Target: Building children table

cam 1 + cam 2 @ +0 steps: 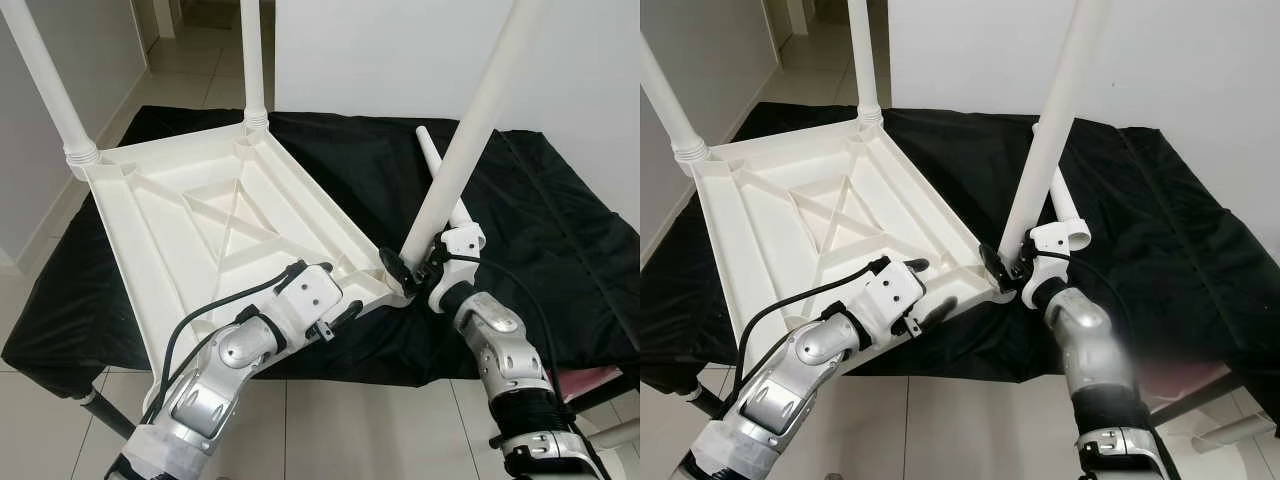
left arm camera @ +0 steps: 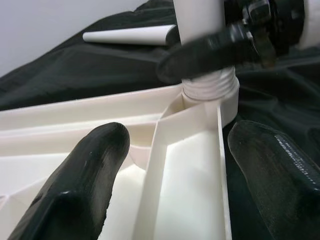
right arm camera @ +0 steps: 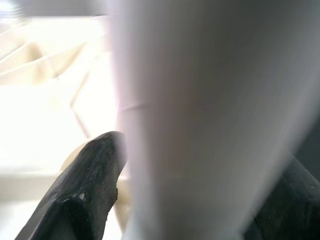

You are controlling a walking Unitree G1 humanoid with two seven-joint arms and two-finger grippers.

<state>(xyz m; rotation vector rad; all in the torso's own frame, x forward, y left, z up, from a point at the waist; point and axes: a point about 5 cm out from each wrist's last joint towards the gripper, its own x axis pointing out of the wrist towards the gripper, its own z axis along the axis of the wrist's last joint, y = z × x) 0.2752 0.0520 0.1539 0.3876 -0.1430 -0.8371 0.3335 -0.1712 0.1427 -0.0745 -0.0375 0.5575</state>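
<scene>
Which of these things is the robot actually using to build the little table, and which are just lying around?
In use: upturned white tabletop; leg held by the right gripper; left gripper at the tabletop's edge; loose fourth leg.

Lying about: black cloth; pink thing.

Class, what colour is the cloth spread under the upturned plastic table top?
Black: the black cloth lies under the white plastic table top, clearest in the left eye view.
</scene>
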